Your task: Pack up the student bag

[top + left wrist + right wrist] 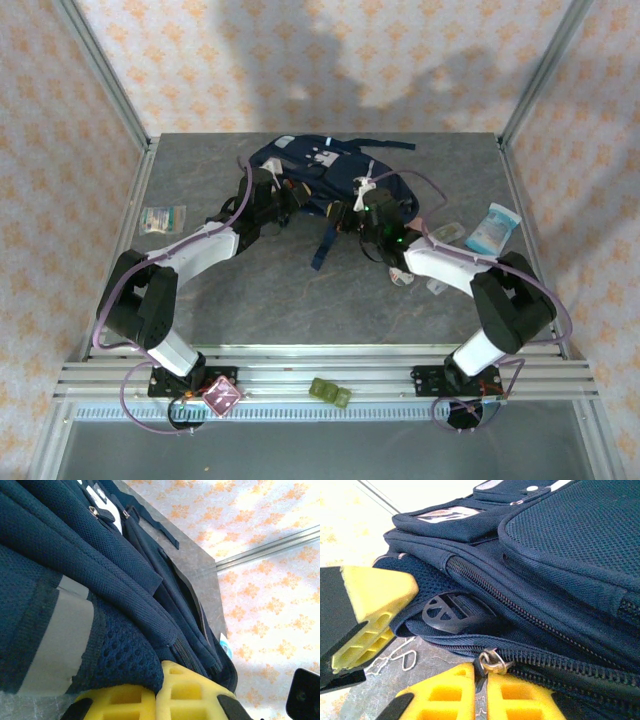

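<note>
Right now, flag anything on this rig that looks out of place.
A small green item lies on the metal rail at the near edge between the arm bases, off the tabletop and far from the student bag. A pink square item sits there too, by the left arm's base. Both look stray.

top: overhead, far | wrists: close, opposite sides of student bag

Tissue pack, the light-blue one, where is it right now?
In the top view, the tissue pack lies on the right side of the table, near its right edge, right of the student bag and not touching it.
</note>
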You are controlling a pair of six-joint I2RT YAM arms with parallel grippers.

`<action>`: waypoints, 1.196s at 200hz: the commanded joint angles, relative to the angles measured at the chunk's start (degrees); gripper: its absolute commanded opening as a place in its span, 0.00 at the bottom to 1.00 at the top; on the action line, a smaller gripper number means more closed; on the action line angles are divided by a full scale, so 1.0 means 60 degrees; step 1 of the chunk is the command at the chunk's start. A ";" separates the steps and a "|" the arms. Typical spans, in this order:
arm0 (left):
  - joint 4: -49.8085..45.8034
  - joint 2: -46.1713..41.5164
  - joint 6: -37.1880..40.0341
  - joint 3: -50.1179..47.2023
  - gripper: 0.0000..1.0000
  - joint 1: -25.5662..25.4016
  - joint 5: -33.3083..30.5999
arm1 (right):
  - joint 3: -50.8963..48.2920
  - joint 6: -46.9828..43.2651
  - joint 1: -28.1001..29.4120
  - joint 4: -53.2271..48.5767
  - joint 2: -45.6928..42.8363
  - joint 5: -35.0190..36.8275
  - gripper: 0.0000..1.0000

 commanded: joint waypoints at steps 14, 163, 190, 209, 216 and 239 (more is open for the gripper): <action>0.1121 -0.0418 -0.0068 0.0496 0.00 -0.0150 0.0670 | 0.0265 0.0073 0.0014 0.1295 0.0303 -0.0409 0.31; 0.1280 -0.0373 -0.0119 0.0400 0.00 -0.0161 0.0669 | 0.0064 0.1607 -0.0175 0.0888 -0.0452 -0.0743 0.60; 0.1310 -0.0355 -0.0171 0.0423 0.00 -0.0176 0.0714 | 0.0412 0.2069 -0.0284 0.0210 -0.0161 -0.0523 0.54; 0.1239 -0.0381 -0.0112 0.0408 0.00 -0.0191 0.0670 | 0.0641 0.2648 -0.0429 -0.0352 0.0081 -0.0617 0.51; 0.1238 -0.0391 -0.0097 0.0395 0.00 -0.0191 0.0662 | 0.0514 0.3054 -0.0514 -0.0218 0.0091 -0.0793 0.54; 0.1200 -0.0420 -0.0014 0.0350 0.00 -0.0205 0.0628 | 0.0537 0.4150 -0.0725 -0.0448 0.0161 -0.1035 0.58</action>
